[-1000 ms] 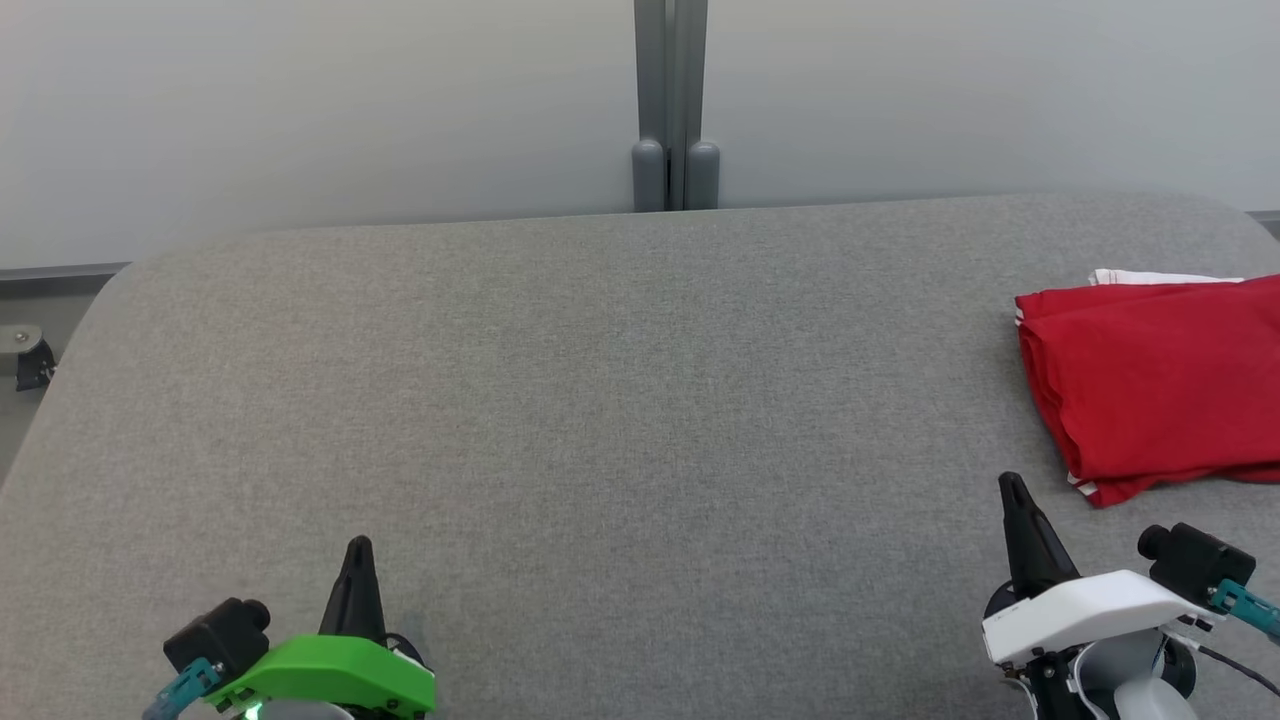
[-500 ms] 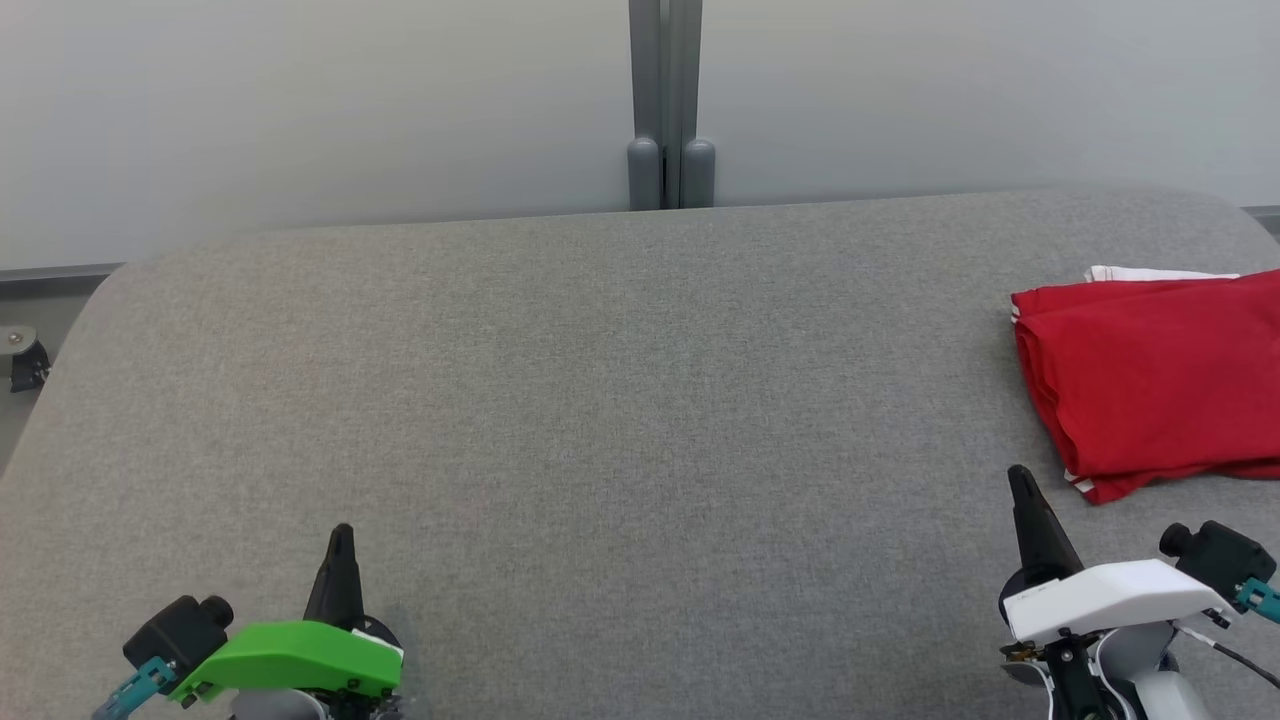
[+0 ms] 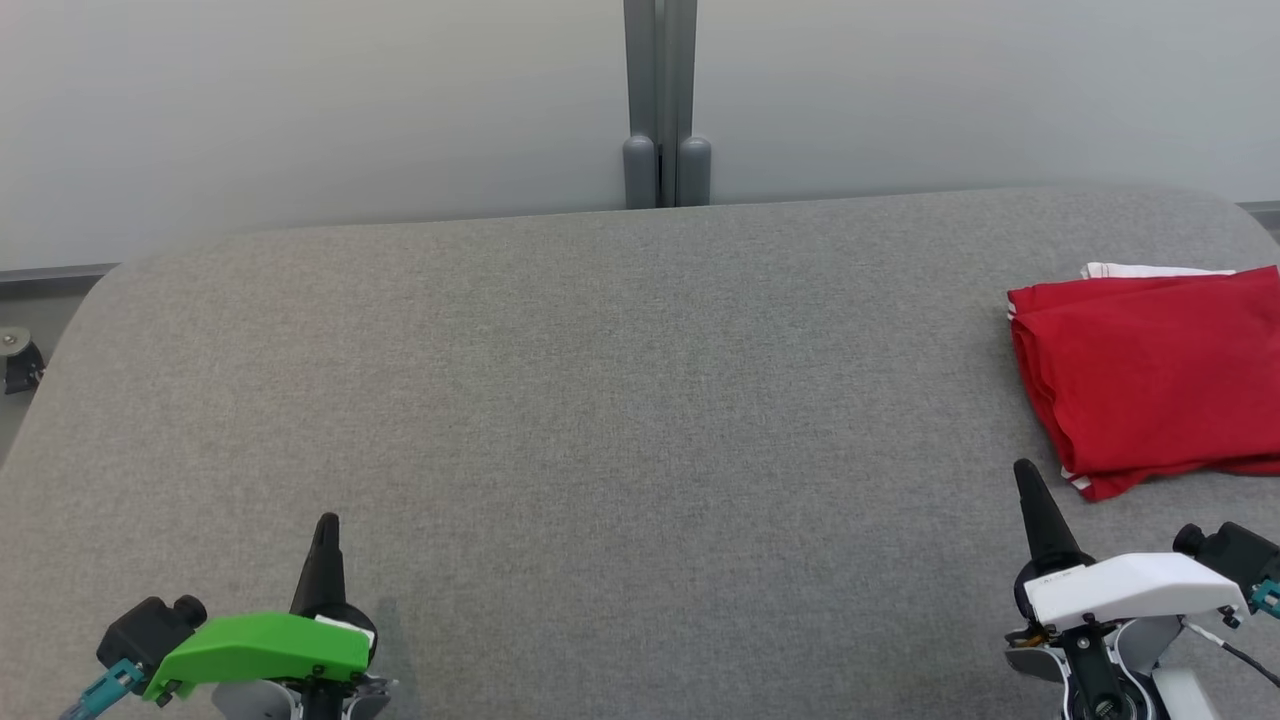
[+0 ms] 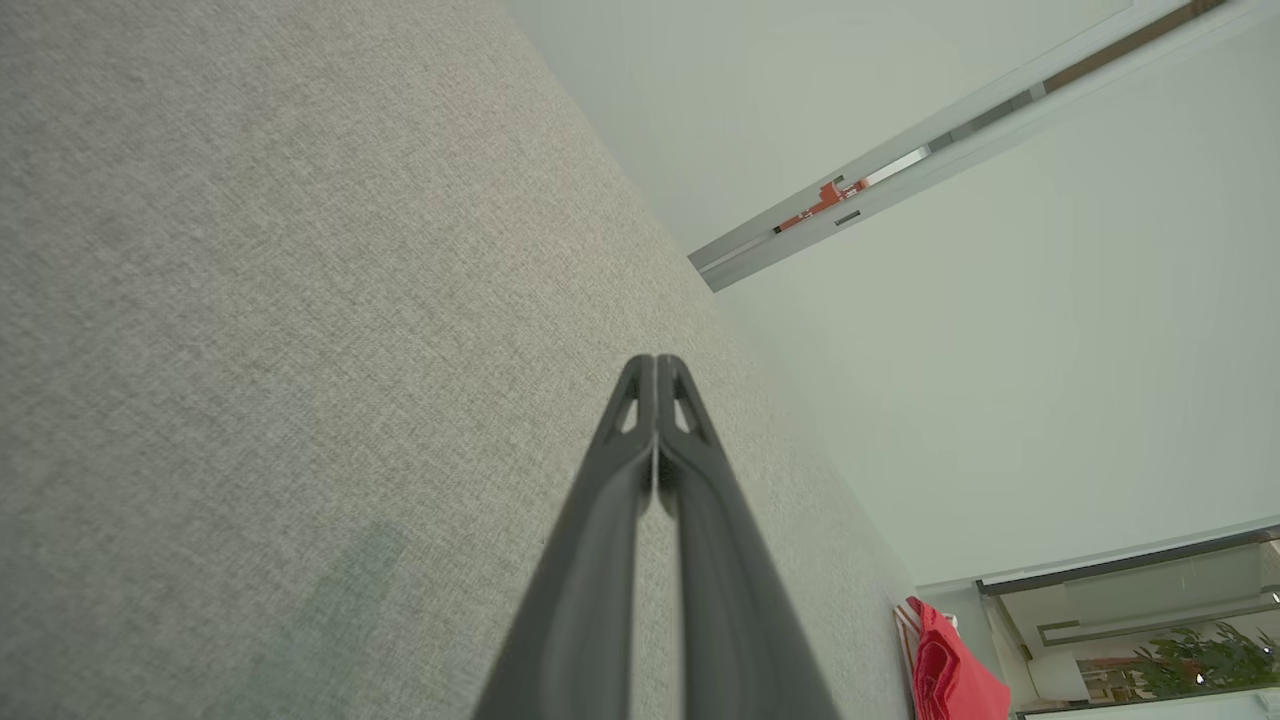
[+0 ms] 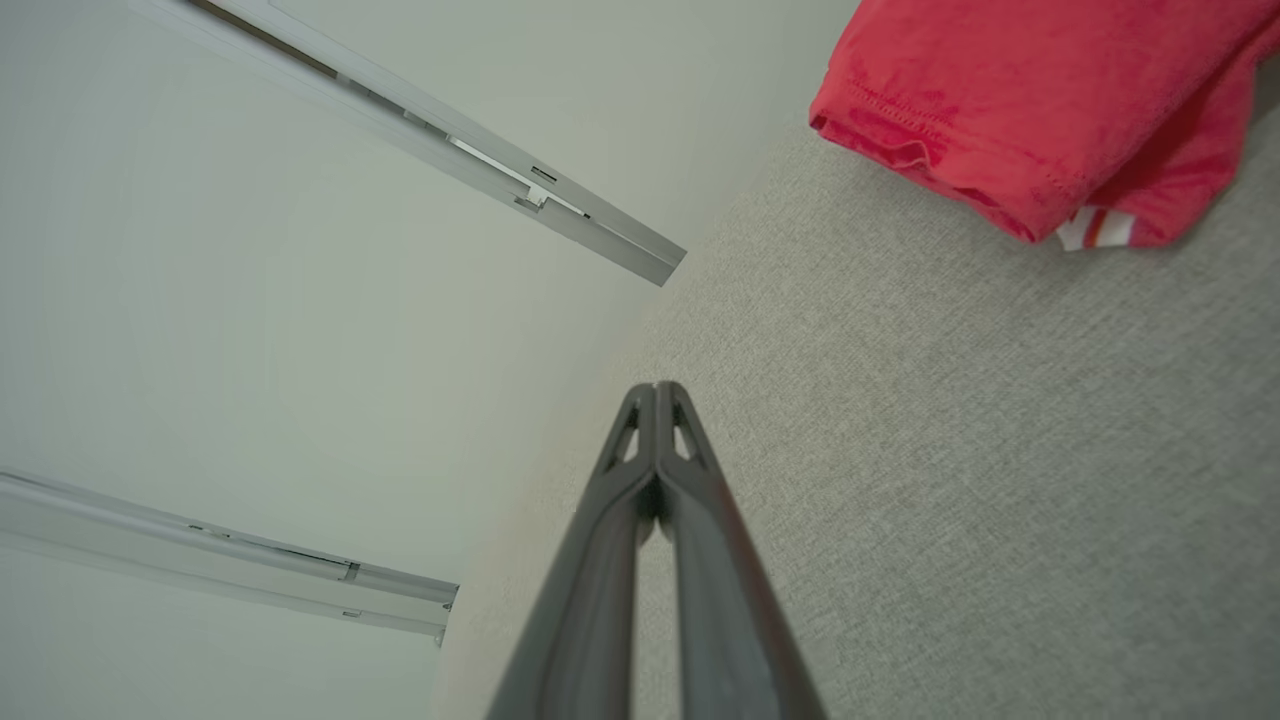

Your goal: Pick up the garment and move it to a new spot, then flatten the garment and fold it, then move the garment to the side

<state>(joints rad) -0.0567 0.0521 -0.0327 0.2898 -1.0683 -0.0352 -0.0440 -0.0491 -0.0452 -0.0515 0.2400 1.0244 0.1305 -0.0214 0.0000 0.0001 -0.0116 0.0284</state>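
L gripper [image 3: 327, 522]: both dark fingers [image 4: 600, 560] pressed together tip to tip, nothing between them. It sits over the bench [image 3: 600, 350] nr its near-left corner and points twd the far edge, w/ a green cover [image 3: 262, 645] on the wrist behind it. R gripper [image 3: 1022, 468]: same, tips pressed together & empty, nr the near-right corner, w/ a white cover [image 3: 1125, 588] behind. Garment [image 3: 1150, 380]: red w/ white-striped trim, folded into a flat stack at the bench's right edge, approx midway btwn near & far edges, its right part cut off by the frame. Its near-left corner lies just beyond the R gripper's tips, apart from them. Behind the far edge is a pale wall [image 3: 300, 120] w/ a grey vertical post [image 3: 658, 100] at centre.
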